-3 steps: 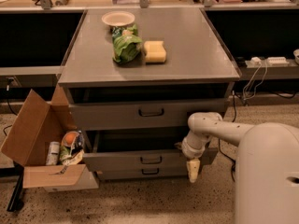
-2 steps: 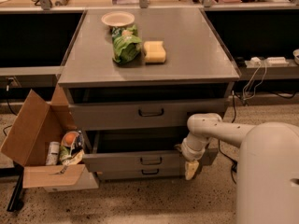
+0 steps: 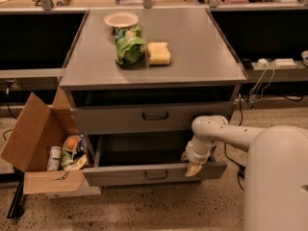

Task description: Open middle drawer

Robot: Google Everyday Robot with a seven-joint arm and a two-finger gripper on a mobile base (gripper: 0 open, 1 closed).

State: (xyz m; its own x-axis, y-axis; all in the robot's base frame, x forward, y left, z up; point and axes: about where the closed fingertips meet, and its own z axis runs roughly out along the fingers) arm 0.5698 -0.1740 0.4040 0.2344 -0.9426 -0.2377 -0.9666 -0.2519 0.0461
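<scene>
Middle drawer (image 3: 125,175) has slid further out than a second ago and stands open beneath the top drawer (image 3: 110,119). Gripper (image 3: 194,169) is at the right end of its front panel; whether it grips cannot be told.

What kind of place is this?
Probably a lab or workshop: a grey drawer cabinet, a power strip with cables behind, a cardboard box on the floor. The gripper is at the right end of the open middle drawer.

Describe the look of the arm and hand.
Smooth white rounded arm with a bulbous joint and ribbed wrist, on a bulky white body. The hand, at the front edge of the grey metal middle drawer, is small and pale tan. No cables or markings show.
</scene>
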